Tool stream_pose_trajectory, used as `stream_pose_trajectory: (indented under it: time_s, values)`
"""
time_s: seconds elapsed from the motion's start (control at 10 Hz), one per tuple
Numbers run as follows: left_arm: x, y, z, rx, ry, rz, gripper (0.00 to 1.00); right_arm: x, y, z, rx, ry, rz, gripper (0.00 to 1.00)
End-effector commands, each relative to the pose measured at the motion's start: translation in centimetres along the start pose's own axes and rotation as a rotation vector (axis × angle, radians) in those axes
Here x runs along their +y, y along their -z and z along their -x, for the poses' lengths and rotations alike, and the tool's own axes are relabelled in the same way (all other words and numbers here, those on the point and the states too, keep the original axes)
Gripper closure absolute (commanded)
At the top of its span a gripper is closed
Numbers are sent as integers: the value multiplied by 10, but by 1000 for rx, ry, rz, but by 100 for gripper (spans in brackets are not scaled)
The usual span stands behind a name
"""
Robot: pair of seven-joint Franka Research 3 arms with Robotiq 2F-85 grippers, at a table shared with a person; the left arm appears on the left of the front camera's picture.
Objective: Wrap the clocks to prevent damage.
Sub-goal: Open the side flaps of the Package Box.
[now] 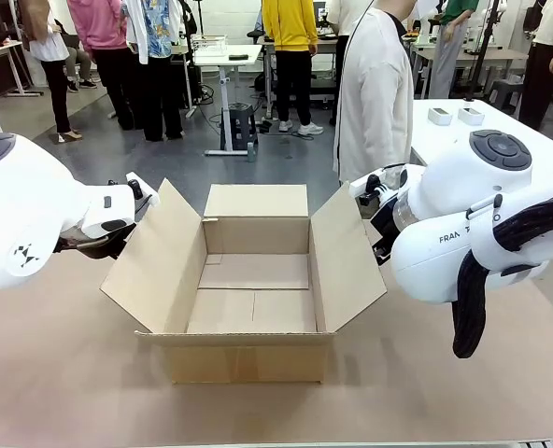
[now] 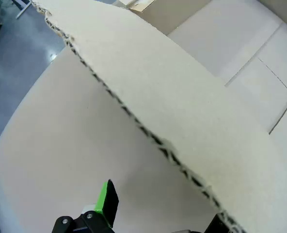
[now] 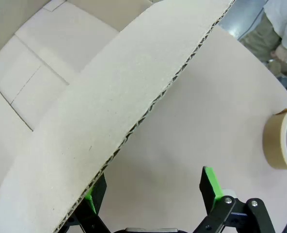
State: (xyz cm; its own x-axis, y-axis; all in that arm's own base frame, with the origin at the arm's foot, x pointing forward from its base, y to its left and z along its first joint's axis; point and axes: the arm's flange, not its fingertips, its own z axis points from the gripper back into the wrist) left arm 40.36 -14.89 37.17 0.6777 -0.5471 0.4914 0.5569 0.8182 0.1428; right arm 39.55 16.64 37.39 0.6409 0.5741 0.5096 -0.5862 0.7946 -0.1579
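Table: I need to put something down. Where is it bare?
Bare: brown cardboard box floor; tan table strip before it. Crowded: side flaps, at left claw and right claw; beige tape roll beyond the right flap.

The right gripper [image 3: 152,184] stands spread; a box flap [image 3: 109,97] overlaps one finger, and a tape roll [image 3: 282,139] lies beyond the other.

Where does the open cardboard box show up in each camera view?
Front view: cardboard box at centre, flaps spread.
Left wrist view: its left flap crosses diagonally, top left to bottom right.
Right wrist view: its right flap crosses top right to bottom left.
Shared landmark: the box's creased floor.
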Motion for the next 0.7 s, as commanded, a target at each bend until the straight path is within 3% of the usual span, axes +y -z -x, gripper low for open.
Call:
stream_pose_trajectory:
  time_s: [0.0, 0.1, 0.4, 0.6]
  values:
    - [0, 0, 0, 0, 0, 0, 0, 0, 0, 0, 0, 0, 0, 0]
    - [0, 0, 0, 0, 0, 0, 0, 0, 0, 0, 0, 0, 0, 0]
    - [40, -92, -40, 134, 115, 70, 0, -56, -95, -28, 6, 117, -19, 0]
    - [30, -145, -45, 166, 139, 64, 0, -43, -154, -39, 21, 68, 8, 0]
